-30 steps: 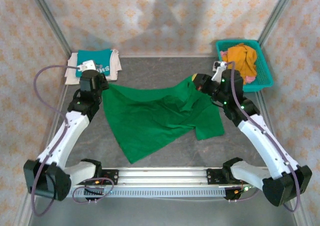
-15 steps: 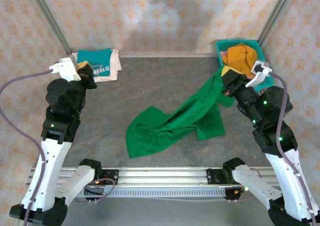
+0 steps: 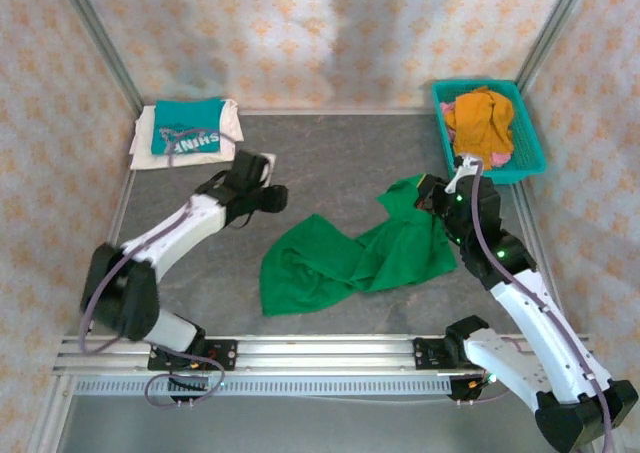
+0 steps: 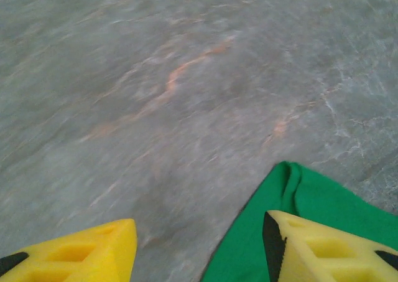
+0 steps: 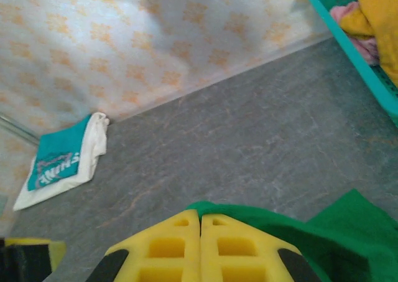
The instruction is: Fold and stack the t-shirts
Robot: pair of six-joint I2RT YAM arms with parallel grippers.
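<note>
From above, the green t-shirt (image 3: 350, 258) lies crumpled on the grey table (image 3: 330, 163), right of centre, with one corner drawn up toward the right gripper (image 3: 428, 198), which meets the cloth at its far right end. The left gripper (image 3: 270, 198) sits low over bare table, just left of the shirt and apart from it. In the far left corner the teal t-shirt (image 3: 188, 128), folded with its white lettering up, rests on the folded white t-shirt (image 3: 143, 151). A teal basket (image 3: 528, 138) in the far right corner holds an orange cloth (image 3: 478, 118) and something pink.

At the left wrist, the left gripper (image 4: 199, 223) has its yellow fingers (image 4: 81, 254) spread wide with table and part of the green t-shirt between them. An edge of the green t-shirt (image 4: 311, 201) lies beside and under the right-hand finger.

At the right wrist, the right gripper (image 5: 200, 223) has its yellow fingers (image 5: 161, 244) pressed together, clamped on the green t-shirt (image 5: 348, 223), which bunches around their tips. Beyond lie the teal t-shirt (image 5: 59, 157) on the white t-shirt (image 5: 94, 148), and the teal basket (image 5: 329, 20) at the upper right
</note>
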